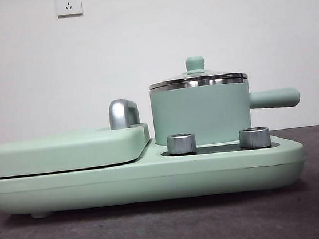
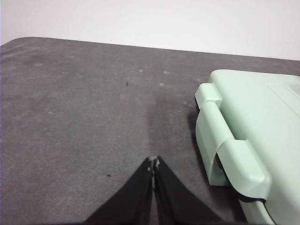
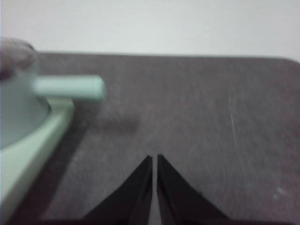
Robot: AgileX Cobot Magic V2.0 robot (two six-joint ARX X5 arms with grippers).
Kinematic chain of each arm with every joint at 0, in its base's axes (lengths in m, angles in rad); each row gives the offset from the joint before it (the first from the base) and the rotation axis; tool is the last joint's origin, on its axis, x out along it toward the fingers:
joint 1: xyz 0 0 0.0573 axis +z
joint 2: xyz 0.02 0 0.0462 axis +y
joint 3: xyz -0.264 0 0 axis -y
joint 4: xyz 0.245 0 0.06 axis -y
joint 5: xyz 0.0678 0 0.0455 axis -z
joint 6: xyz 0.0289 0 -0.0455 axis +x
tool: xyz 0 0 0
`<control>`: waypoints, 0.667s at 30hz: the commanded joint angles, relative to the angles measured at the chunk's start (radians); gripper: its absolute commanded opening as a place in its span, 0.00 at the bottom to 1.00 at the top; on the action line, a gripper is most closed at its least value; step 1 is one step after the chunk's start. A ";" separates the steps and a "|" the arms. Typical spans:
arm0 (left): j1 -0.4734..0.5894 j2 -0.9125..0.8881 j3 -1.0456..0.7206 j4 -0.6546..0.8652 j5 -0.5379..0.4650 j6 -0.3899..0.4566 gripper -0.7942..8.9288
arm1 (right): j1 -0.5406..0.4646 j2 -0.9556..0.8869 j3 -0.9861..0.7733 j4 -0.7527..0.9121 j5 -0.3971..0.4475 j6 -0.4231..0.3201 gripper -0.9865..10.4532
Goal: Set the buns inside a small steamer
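Note:
The small steamer (image 1: 202,112) is a mint-green pot with a steel rim. Its glass lid with a green knob (image 1: 195,64) is on, and its straight handle (image 1: 274,98) points right. It stands on the right side of a mint-green cooker base (image 1: 143,182). The buns are not in view. My left gripper (image 2: 153,162) is shut and empty above bare grey table, beside the cooker's left end (image 2: 243,136). My right gripper (image 3: 154,158) is shut and empty above bare table, to the right of the steamer's handle (image 3: 70,87). Neither gripper shows in the front view.
A flat mint-green grill cover (image 1: 65,150) with a chrome handle (image 1: 123,113) takes up the cooker's left half. Two steel knobs (image 1: 181,143) (image 1: 254,137) stand in front of the steamer. A white wall runs behind the grey table.

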 commanded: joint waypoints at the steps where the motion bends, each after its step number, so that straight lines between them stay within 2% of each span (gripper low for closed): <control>1: 0.001 -0.002 -0.019 -0.006 -0.002 0.006 0.09 | 0.001 -0.018 -0.030 0.015 0.016 -0.011 0.10; 8: 0.001 -0.002 -0.019 -0.006 -0.002 0.006 0.09 | 0.001 -0.018 -0.076 0.036 0.047 -0.011 0.10; 20: 0.001 -0.002 -0.019 -0.006 -0.002 0.006 0.09 | 0.001 -0.018 -0.083 0.074 0.048 -0.011 0.10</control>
